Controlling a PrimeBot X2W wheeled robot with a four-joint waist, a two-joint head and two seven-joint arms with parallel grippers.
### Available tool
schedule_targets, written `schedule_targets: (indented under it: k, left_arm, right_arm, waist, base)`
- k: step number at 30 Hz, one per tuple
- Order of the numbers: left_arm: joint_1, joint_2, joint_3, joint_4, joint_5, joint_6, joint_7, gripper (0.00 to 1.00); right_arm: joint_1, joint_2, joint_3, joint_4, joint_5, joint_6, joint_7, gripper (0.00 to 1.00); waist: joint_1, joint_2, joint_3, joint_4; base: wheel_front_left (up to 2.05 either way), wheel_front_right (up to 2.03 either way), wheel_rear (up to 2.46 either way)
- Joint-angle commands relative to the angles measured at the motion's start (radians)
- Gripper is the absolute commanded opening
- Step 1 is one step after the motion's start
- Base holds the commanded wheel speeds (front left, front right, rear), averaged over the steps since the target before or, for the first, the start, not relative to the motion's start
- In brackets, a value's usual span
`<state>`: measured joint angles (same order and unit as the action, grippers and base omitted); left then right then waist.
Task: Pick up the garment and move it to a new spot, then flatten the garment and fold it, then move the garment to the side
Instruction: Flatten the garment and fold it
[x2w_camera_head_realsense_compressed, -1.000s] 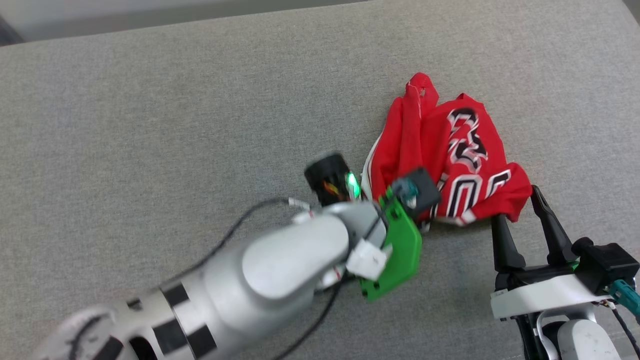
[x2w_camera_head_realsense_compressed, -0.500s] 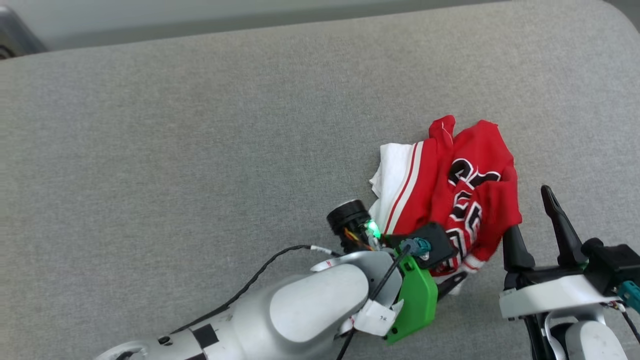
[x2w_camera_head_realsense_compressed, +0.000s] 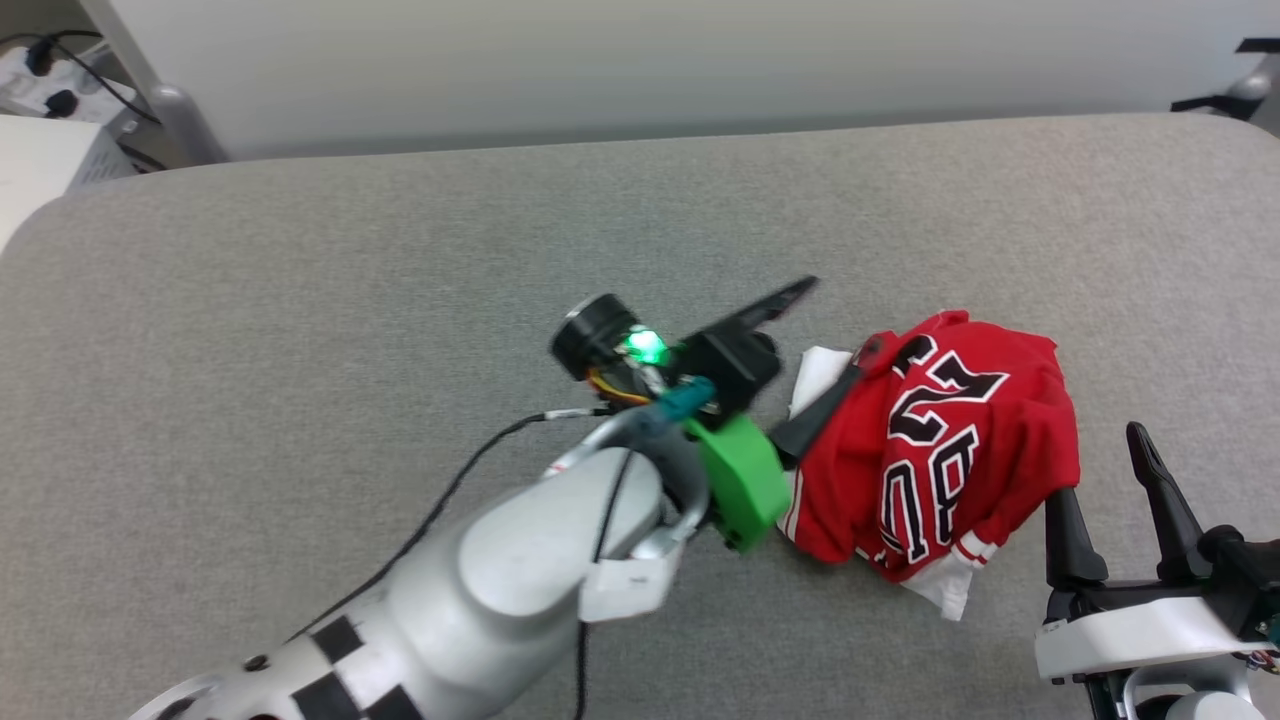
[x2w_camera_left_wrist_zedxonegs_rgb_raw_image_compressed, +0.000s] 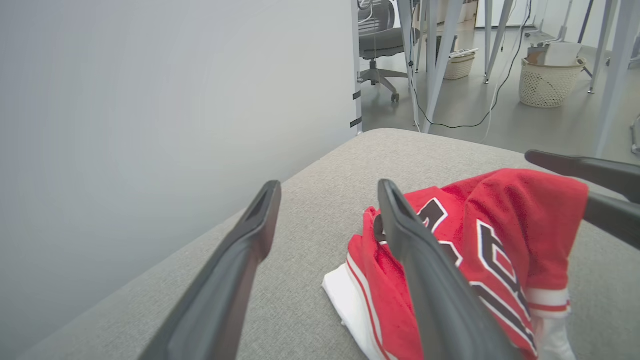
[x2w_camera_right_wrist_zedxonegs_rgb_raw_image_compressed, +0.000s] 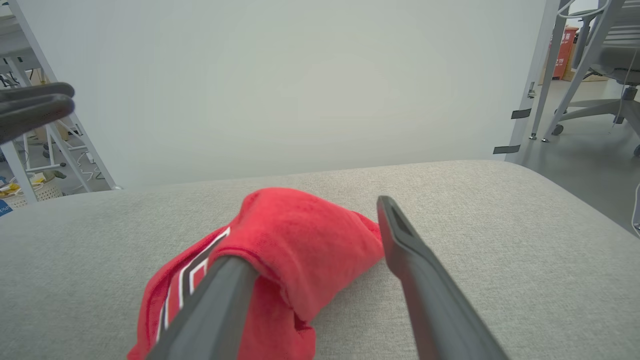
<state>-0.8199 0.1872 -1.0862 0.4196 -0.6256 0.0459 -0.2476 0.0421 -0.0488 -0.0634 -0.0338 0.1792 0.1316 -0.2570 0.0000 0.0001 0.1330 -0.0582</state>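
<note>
Flattening looks next. Your left hand (x2w_camera_head_realsense_compressed: 840, 316) and right hand (x2w_camera_head_realsense_compressed: 1095, 465) gape empty; pinch opposite edges of the garment (x2w_camera_head_realsense_compressed: 950, 430), pull apart.

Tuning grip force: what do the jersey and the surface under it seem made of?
Jersey: soft knit fabric, matte; it slumps in loose folds. Surface: grey woven upholstery, probably padded; visible weave, rounded edge.
</note>
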Motion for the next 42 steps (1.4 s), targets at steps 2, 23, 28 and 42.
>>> schedule_targets:
  k: [2, 23, 28, 42]
  left_arm:
    - [0.047, 0.048, 0.049, -0.017, -0.001, 0.038, -0.012, 1.00]
    - [0.716, 0.098, 0.780, -0.359, 0.296, 0.202, -0.014, 1.00]
    - [0.753, 0.033, 0.838, -0.340, 0.354, 0.141, -0.014, 1.00]
    - [0.459, 0.025, 0.825, -0.265, 0.457, -0.153, -0.014, 1.00]
  right_arm:
    - [0.013, -0.001, -0.004, -0.011, -0.010, -0.001, -0.005, 1.00]
    - [0.036, -0.001, -0.048, -0.032, -0.046, -0.001, -0.005, 1.00]
    - [0.036, -0.001, -0.049, -0.028, -0.046, -0.001, -0.005, 1.00]
    - [0.016, -0.001, -0.029, -0.020, -0.041, -0.001, -0.005, 1.00]
  waist:
    - [0.0000, -0.0001, -0.023, 0.028]
    - [0.0000, -0.0001, -0.031, 0.076]
    - [0.0000, -0.0001, -0.033, 0.081]
    - [0.0000, -0.0001, -0.004, 0.049]
  base:
    - [0.00, 0.00, 0.00]
    - [0.00, 0.00, 0.00]
    - [0.00, 0.00, 0.00]
    - [0.00, 0.00, 0.00]
